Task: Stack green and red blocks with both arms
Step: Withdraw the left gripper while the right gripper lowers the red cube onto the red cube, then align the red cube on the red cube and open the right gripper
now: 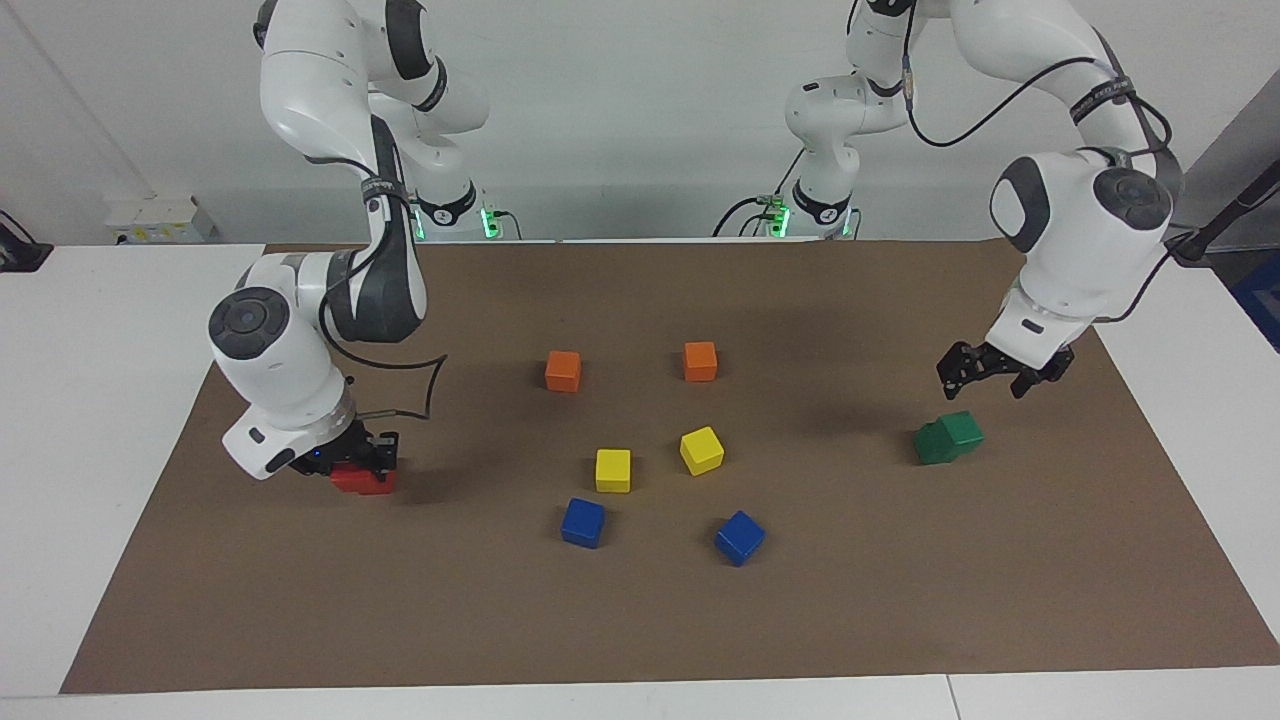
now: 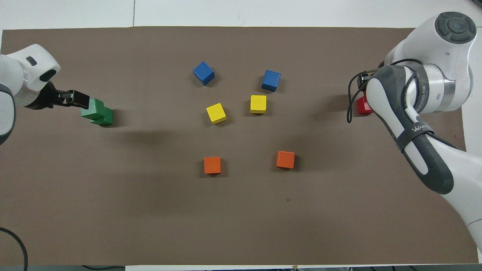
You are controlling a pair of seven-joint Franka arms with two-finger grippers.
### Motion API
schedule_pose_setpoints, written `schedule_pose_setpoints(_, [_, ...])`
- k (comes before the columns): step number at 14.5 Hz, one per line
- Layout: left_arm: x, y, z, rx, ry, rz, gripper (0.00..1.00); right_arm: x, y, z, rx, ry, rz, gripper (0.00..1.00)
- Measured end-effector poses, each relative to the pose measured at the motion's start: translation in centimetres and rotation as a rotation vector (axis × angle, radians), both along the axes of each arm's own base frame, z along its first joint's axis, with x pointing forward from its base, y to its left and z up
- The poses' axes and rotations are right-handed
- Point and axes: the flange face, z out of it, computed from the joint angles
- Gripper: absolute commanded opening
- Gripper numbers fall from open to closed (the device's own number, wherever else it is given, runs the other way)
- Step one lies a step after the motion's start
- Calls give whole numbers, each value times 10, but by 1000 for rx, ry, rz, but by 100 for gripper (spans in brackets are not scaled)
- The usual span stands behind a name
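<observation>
The green blocks (image 1: 948, 437) are stacked; the left hand (image 1: 988, 376) hangs wide above them. The right hand (image 1: 366, 461) grips the red blocks (image 1: 362, 479), maybe stacking.

My right gripper (image 1: 365, 452) covers most of the red blocks (image 1: 362, 480). I can't tell whether its fingers grip them.

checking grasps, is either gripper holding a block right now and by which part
The right gripper sits on the red blocks, apparently at the top one's sides. The left gripper hangs open over the green blocks, holding nothing.

One block (image 1: 962, 428) atop another (image 1: 934, 445)
</observation>
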Motion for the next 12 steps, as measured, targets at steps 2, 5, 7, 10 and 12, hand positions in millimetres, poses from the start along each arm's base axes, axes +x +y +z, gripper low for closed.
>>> schedule_pose_setpoints(2, [-20,-13,33,7,10,-18,100,-7,1,-18,3,-13,5,0])
schedule_pose_setpoints(5, [-47,-26,65,20,36,-36,100,-13,1,-23,5,-28,9,0])
schedule_pose_setpoints(7, [-54,-24,71,23,42,-30,100,-16,1,-22,5,-27,16,0])
schedule_pose_setpoints(10, [-54,-23,69,21,45,-30,100,-19,-8,-22,5,-24,5,0])
schedule_pose_setpoints(12, [-55,-26,69,20,50,-34,100,-20,-22,-23,4,-25,-10,0])
